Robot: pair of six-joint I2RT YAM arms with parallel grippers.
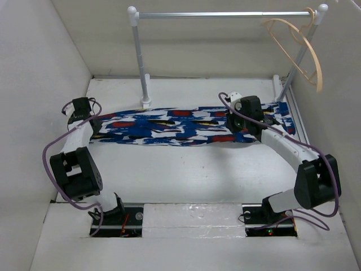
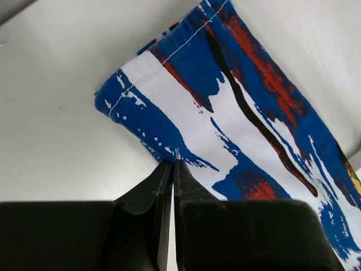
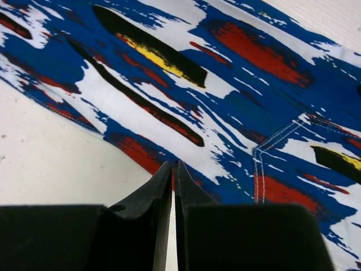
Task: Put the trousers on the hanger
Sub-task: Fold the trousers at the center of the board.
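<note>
L fingers (image 2: pixel 166 175) clamped on trousers (image 1: pixel 169 127) near edge, R fingers shut but not holding them. Once R grips too, raise yr arms evenly, keep fabric taut, head for hanger (image 1: pixel 320 79). L bite looks thin, go slow.

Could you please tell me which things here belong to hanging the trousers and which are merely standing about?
For the job: the trousers; the hanger; left gripper and right gripper, each at the fabric.
Standing about: the silver rail that the hanger hangs on; the table.
</note>
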